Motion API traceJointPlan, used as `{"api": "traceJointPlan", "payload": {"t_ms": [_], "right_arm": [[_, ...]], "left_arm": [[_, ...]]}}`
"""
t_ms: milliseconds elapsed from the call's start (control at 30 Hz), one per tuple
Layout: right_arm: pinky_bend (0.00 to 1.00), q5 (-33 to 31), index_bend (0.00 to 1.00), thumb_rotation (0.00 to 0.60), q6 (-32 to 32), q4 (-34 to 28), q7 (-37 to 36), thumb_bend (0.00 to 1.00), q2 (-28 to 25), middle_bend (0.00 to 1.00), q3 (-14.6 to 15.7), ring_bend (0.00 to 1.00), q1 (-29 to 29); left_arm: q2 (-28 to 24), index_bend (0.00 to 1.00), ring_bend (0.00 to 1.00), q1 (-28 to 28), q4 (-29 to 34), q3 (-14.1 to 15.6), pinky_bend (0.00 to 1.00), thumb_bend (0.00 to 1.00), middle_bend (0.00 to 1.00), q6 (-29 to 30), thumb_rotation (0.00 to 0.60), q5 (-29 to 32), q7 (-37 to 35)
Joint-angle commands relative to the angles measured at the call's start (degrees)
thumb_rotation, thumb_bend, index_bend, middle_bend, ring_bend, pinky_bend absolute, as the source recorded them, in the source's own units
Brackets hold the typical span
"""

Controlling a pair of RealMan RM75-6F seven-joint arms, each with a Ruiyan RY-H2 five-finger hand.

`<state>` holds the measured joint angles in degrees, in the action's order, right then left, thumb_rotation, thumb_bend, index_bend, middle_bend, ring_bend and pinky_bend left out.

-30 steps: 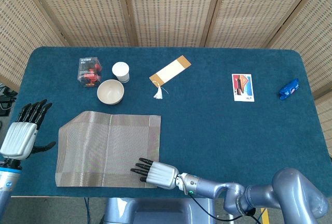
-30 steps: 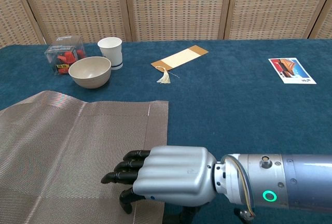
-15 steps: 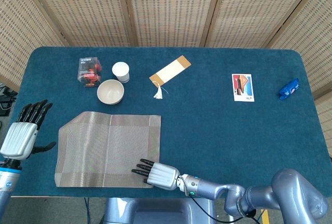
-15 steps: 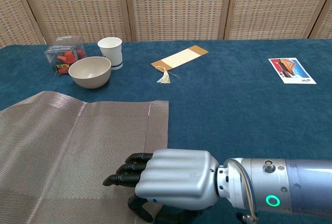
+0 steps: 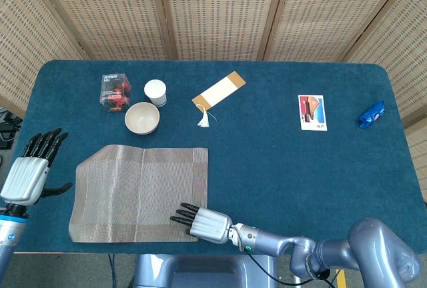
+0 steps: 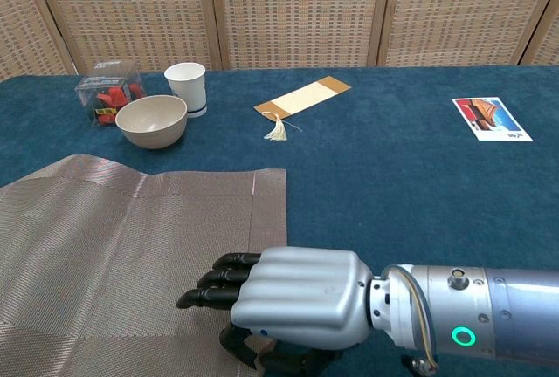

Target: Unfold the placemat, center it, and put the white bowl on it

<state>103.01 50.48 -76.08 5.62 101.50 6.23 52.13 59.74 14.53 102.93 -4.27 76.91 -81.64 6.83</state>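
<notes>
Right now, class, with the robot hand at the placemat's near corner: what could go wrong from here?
1. The right robot hand seems to pinch only the placemat's near right corner; a pull toward the centre may slip free or bunch the weave.
2. The mat's far edge lies close to the white bowl; a skewed drag could nudge it toward the cup.
3. The left robot hand is off the mat, so nothing steadies that side.
</notes>
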Motion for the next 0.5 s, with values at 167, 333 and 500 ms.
{"api": "traceJointPlan", "payload": {"t_ms": [167,333,500], "right_arm": [[0.00,0.4,0.70,0.600,1.4,-0.5,1.1,0.72,-2.6,0.11,0.4,0.00,-0.5],[0.00,-0.5,0.71,0.600,3.3,-2.3,2.2,0.72,-7.4,0.11,1.0,0.00,-2.2],[0.00,-1.4,0.71,0.600,6.2,-3.4,2.5,0.72,-12.7,0.11,2.6,0.00,-5.2]], "left_arm": [[0.1,0.00,0.00,0.1,-0.1,0.0,0.00,0.00,0.00,-0.4,0.600,0.1,0.1],[0.3,0.00,0.00,0.3,-0.1,0.2,0.00,0.00,0.00,-0.7,0.600,0.0,0.5],[0.5,0.00,0.00,0.1,0.3,0.6,0.00,0.00,0.00,-0.5,0.600,-0.7,1.1]]}}
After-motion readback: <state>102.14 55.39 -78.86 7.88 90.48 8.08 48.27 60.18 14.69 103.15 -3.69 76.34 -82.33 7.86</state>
